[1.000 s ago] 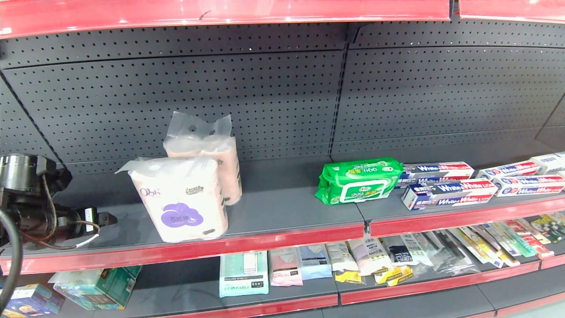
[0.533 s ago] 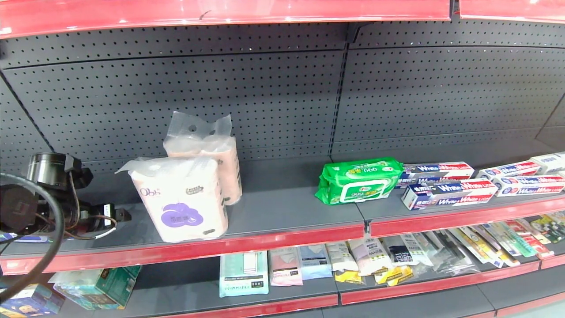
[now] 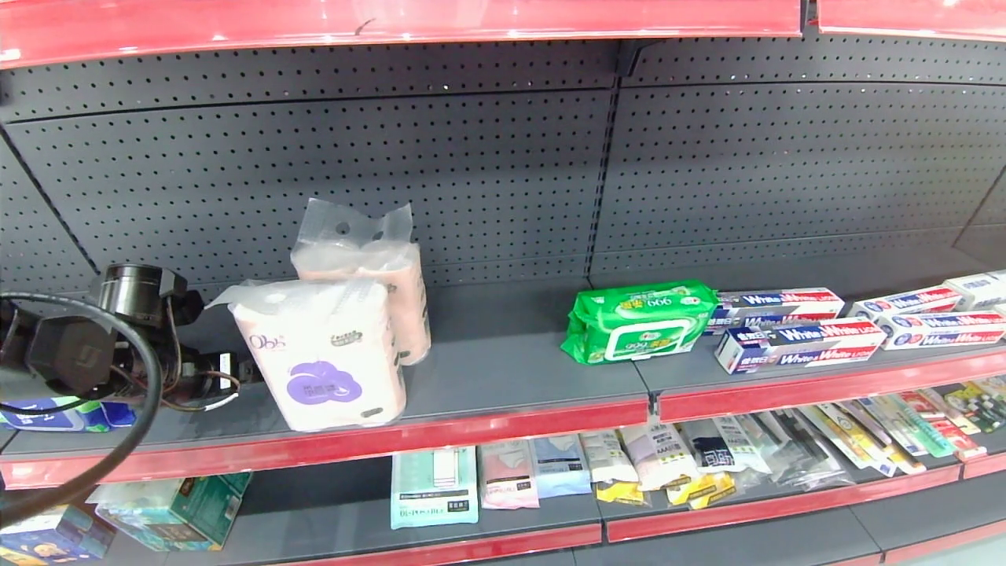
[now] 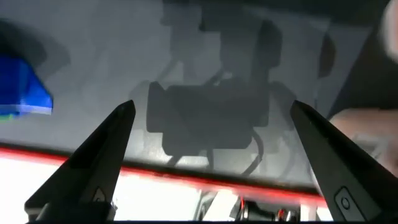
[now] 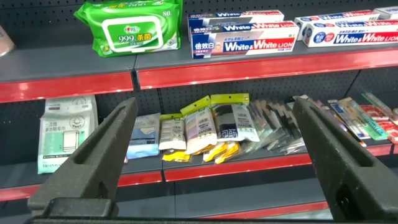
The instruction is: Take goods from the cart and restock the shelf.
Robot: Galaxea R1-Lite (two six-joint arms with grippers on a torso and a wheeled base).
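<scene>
My left gripper [image 3: 234,369] is low over the grey shelf board [image 3: 503,369], just left of a white tissue pack with a purple print [image 3: 322,354]. In the left wrist view the left gripper [image 4: 211,107] is open with only bare shelf between its fingers. A blue pack [image 3: 47,413] lies on the shelf behind that arm, and the blue pack [image 4: 22,87] sits off to one side of the fingers. My right gripper [image 5: 214,102] is open and holds nothing, out in front of the shelving.
A pink roll pack [image 3: 377,275] stands behind the white pack. Green wipes [image 3: 637,321] and toothpaste boxes [image 3: 794,334] lie further right. Bare board lies between the tissue packs and the wipes. The lower shelf [image 3: 503,542] holds several flat packets and boxes.
My left arm has moved right along the shelf toward the white tissue pack, and the blue pack has come into sight on the shelf behind it. The goods have not moved.
</scene>
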